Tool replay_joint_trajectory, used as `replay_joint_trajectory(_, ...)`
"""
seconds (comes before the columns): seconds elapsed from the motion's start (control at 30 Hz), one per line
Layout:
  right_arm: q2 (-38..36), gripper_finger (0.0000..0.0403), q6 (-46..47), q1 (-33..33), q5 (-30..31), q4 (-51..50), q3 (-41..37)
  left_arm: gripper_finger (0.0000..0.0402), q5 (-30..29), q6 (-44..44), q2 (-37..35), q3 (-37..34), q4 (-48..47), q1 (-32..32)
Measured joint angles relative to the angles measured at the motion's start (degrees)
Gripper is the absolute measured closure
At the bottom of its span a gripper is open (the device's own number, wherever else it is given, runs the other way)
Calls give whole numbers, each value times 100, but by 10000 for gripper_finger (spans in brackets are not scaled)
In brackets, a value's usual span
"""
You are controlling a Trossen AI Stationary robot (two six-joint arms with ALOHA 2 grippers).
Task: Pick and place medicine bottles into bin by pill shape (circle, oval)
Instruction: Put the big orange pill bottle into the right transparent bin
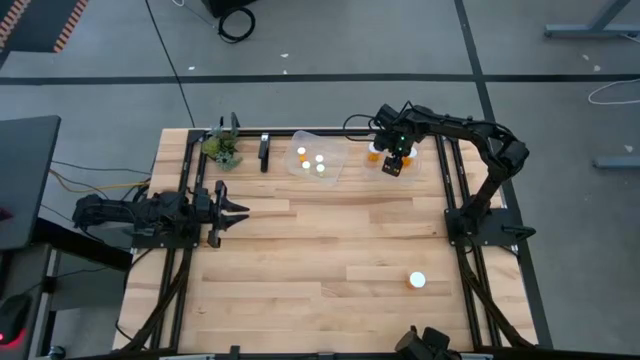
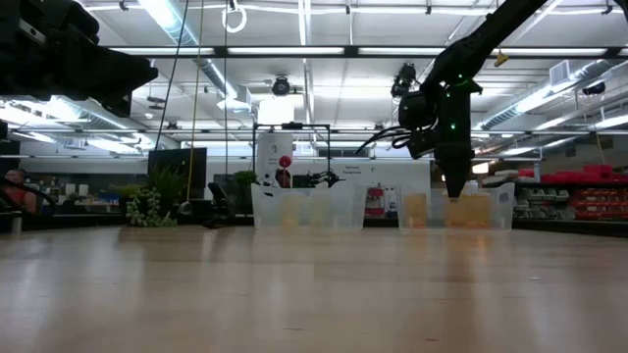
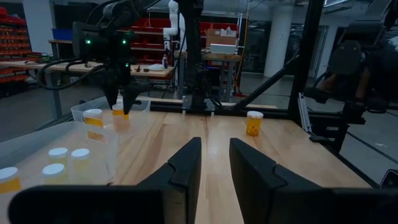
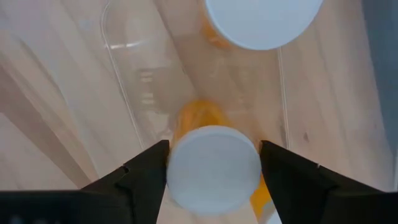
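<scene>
right wrist view, bottle [image 4: 214,167] between right gripper [image 4: 214,171] fingers, unseen overhead

Table layout: two bins along the top edge, arms at either side.

In the high view, the table [image 1: 300,250] fills the frame's centre. Near its upper left corner stands a plant [image 1: 222,150], and just right of that, at upper centre, a bin [image 1: 335,160] holding four bottles [image 1: 311,160]. Further right sits a second bin [image 1: 415,160] with the right gripper [image 1: 397,162] above it (a bottle [image 4: 214,165] sits between its fingers in the wrist view, another bottle [image 4: 261,22] beyond). The left gripper [image 1: 232,209] lies at the table's left edge, mid-frame. A lone bottle [image 1: 417,281] stands at lower right, well apart from the rest.
</scene>
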Motion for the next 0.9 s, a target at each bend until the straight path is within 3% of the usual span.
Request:
replay_joint_trajectory(0.6,-35,116,138,16,-2,-113,266,316,1,-1,0,0,0,-1)
replay_joint_trajectory(0.9,-924,115,245,70,5,-124,299,308,2,0,0,1,0,0)
